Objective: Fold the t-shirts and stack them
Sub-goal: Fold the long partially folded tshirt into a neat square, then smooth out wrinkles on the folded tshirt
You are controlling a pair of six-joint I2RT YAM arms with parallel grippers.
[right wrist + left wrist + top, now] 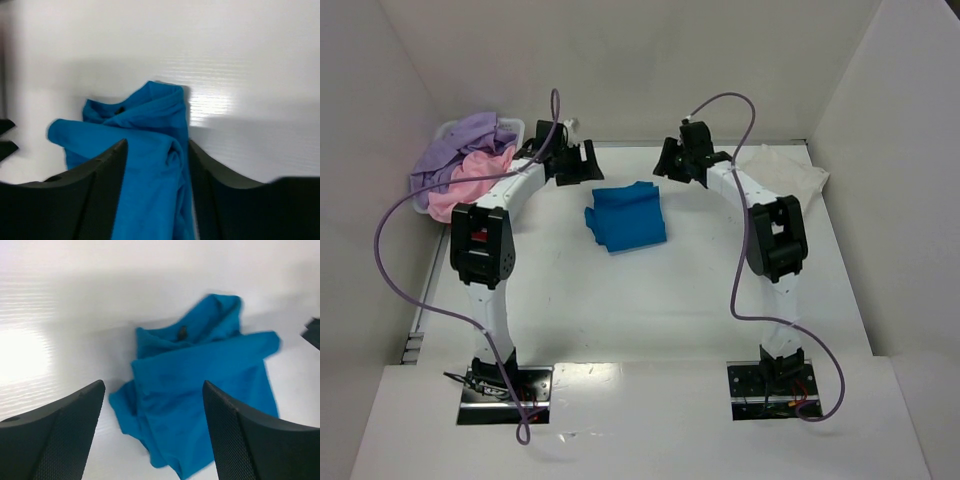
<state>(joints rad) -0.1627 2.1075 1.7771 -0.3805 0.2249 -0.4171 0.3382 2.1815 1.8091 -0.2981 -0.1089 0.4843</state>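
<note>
Bright, even white light falls from above, so the table [620,320] looks almost shadowless in the overhead view, with only faint soft shadows beside the arms. The left wrist view has a blown-out glare patch at its left. The right wrist view has a smaller one just right of the blue t-shirt [150,115]. Both wrist views are soft: the shirt's edges smear, and the left gripper [154,385] and right gripper [157,142] blur near the lens.
</note>
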